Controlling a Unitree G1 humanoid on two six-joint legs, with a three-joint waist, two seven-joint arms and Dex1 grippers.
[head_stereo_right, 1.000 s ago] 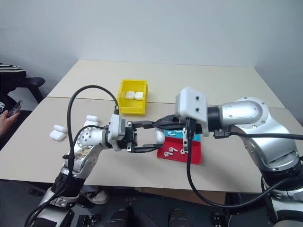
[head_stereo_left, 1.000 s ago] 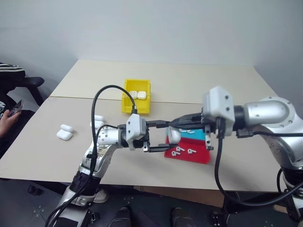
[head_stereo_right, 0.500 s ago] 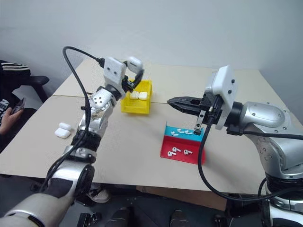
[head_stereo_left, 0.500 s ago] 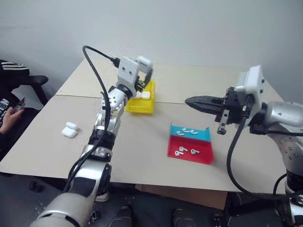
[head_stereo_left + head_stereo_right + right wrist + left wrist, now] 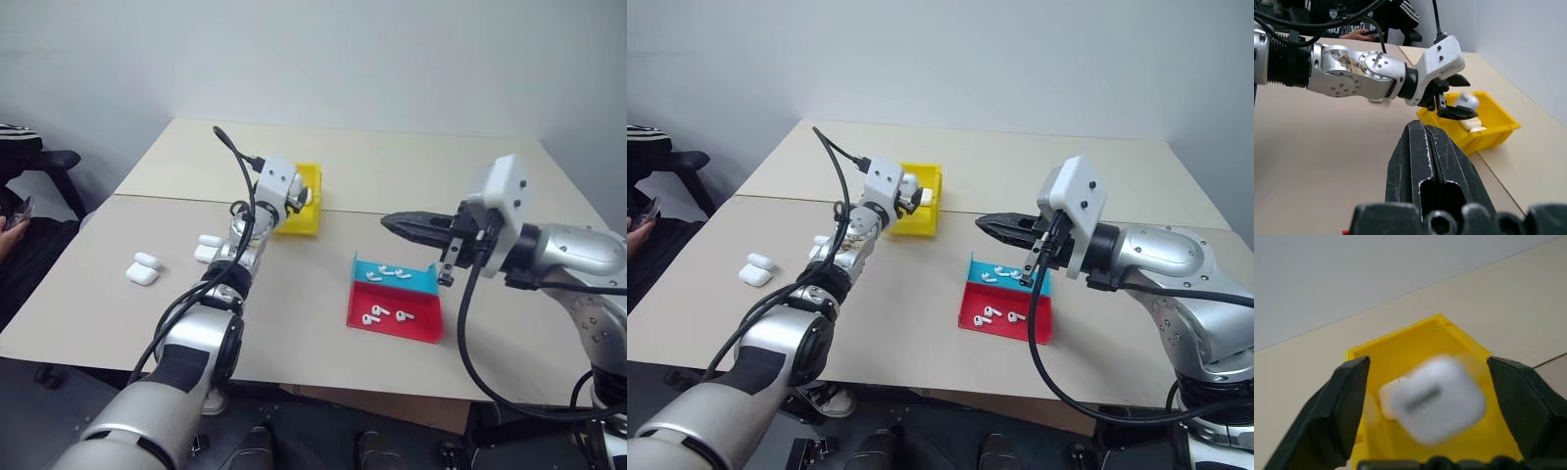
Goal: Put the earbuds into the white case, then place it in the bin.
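Spread wide, the left gripper's (image 5: 1430,431) two black fingers (image 5: 1334,411) hang over the small bright yellow plastic bin (image 5: 1400,340) with nothing between their pads. In the left wrist view a small glossy white rounded earbud case (image 5: 1437,399), blurred, sits in the gap between them without touching either finger — apparently let go and dropping into the bin, which would explain why the jaws stand apart directly above it. At least one other white case (image 5: 1473,125) lies on the bin's floor.

Off to the robot's right, the right gripper (image 5: 397,224) is pinched fully together and empty, held level above the table just beyond the shallow red-and-teal tray (image 5: 407,333), probably parked there so it is close to the tiny white stemmed earbuds (image 5: 372,315) lying in that tray. More white cases (image 5: 143,268) wait on the beige tabletop (image 5: 294,294) — apart from the bin, on the robot's left.
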